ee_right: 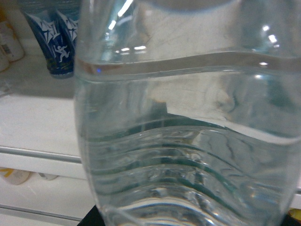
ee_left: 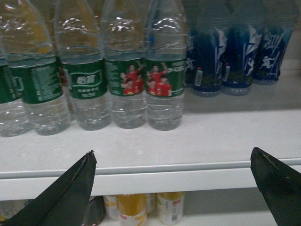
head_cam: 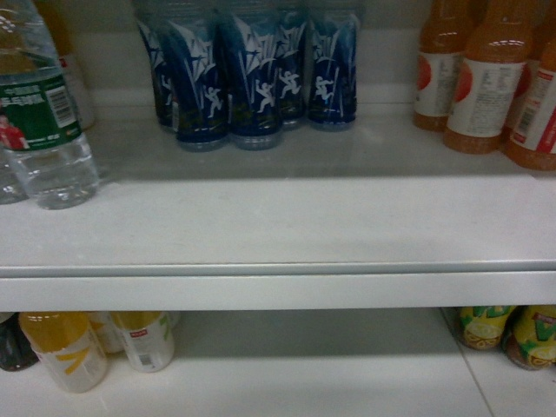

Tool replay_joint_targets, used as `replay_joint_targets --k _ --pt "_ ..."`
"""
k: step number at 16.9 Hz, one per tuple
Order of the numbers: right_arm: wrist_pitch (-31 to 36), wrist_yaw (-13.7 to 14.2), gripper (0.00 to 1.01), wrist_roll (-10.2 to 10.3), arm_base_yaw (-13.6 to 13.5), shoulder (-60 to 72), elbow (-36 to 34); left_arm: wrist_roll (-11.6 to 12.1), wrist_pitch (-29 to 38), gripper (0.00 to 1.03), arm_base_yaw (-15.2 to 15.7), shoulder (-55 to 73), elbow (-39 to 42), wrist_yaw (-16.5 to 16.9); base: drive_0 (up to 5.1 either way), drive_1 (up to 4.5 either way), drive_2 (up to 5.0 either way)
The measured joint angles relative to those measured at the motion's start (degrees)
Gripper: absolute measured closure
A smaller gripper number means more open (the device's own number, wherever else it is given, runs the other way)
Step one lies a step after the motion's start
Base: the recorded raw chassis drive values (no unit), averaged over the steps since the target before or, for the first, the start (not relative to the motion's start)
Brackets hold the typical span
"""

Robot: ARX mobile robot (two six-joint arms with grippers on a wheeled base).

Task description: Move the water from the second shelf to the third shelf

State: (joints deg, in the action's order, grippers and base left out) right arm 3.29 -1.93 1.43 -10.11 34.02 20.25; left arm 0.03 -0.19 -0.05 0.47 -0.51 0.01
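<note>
Fingers (ee_left: 70,193) of the left gripper (ee_left: 176,188) spread wide before a shelf (ee_left: 207,141) of green-labelled water bottles (ee_left: 163,75); the right wrist view is filled by a water bottle (ee_right: 188,141), grip unconfirmed. Best kept upright, clearing shelf edges.

This looked like a shop: white shelves (head_cam: 278,234) carried rows of water bottles (ee_left: 122,70), blue drinks (head_cam: 252,78) and orange juices (head_cam: 486,78).

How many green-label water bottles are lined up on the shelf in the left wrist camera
4, in a front row: far left, next, third, and rightmost beside the blue bottles. A fifth may be cut off at the left edge, and more may stand hidden behind.
</note>
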Motion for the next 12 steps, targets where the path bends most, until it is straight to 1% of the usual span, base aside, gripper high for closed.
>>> replay_joint_targets --k 12 --pt "-0.13 -0.07 0.61 -0.02 -0.02 0.0 0.0 0.0 -0.09 0.05 0.0 0.02 0.0 -0.02 -5.0 2.47 2.5"
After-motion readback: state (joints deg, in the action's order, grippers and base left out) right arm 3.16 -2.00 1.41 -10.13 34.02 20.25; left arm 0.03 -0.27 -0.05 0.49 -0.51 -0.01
